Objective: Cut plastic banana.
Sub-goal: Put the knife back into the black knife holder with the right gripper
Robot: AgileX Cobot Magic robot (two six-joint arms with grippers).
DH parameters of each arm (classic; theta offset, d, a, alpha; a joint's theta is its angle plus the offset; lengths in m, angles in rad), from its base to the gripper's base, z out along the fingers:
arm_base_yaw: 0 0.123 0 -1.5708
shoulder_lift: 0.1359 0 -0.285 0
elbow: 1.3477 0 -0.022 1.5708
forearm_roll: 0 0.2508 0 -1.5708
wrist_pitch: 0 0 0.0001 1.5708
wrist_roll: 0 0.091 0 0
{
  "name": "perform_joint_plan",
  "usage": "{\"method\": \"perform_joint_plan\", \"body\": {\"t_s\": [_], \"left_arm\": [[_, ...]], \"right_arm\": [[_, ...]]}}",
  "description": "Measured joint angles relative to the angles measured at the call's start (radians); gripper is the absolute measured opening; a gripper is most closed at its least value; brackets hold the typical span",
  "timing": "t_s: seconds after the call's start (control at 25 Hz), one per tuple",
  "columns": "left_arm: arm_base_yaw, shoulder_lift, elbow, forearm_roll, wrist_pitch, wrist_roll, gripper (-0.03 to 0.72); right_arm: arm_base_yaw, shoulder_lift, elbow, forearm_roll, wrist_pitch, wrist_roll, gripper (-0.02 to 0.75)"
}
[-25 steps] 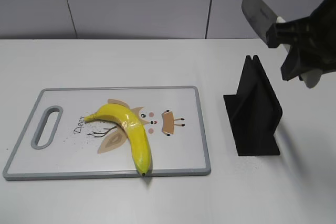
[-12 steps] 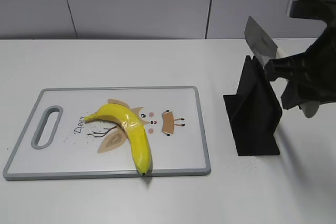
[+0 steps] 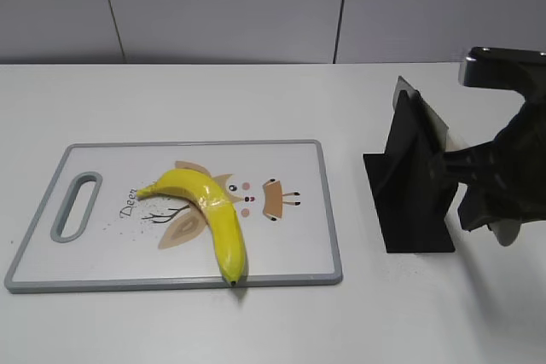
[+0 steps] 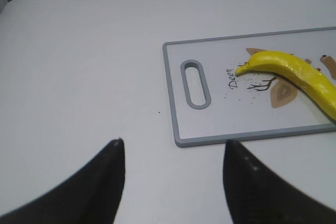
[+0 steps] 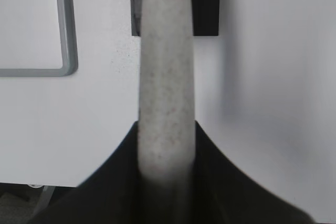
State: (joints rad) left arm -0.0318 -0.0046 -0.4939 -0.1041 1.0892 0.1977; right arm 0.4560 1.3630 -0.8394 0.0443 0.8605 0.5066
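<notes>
The plastic banana (image 3: 209, 206) is glossy yellow and curved, and lies whole on the cutting board (image 3: 111, 168), its dark tip at the front edge. It also shows in the left wrist view (image 4: 294, 69). My right gripper (image 3: 471, 181) is shut on the pale handle (image 5: 165, 77) of a knife. The knife's blade (image 3: 431, 125) sits low in the slot of the black stand (image 3: 409, 193). My left gripper (image 4: 173, 153) is open and empty over bare table, left of the board's handle end (image 4: 195, 83). It is out of the exterior view.
The black knife stand stands right of the board, its base also in the right wrist view (image 5: 206, 3). The board's grey rim corner (image 5: 65, 24) lies left of the knife handle. A grey wall runs behind the white table (image 3: 256, 100).
My right gripper has come down with the knife, from high above the stand. The blade now sits in the stand's slot. The banana and board have not moved.
</notes>
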Motion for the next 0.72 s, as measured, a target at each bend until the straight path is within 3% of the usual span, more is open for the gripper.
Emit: {"method": "perform_joint_plan", "body": {"t_s": [0.52, 0.64, 0.72], "left_arm": [[0.0, 0.0, 0.001, 0.0, -0.004, 0.0, 0.523], [0.0, 0.0, 0.001, 0.0, -0.004, 0.0, 0.523], [0.0, 0.0, 0.001, 0.0, -0.004, 0.0, 0.523]], "right_arm": [[0.0, 0.0, 0.006, 0.086, 0.002, -0.042, 0.202], [0.0, 0.0, 0.009, 0.106, 0.003, -0.074, 0.38], [0.0, 0.0, 0.009, 0.109, 0.001, -0.084, 0.542]]}}
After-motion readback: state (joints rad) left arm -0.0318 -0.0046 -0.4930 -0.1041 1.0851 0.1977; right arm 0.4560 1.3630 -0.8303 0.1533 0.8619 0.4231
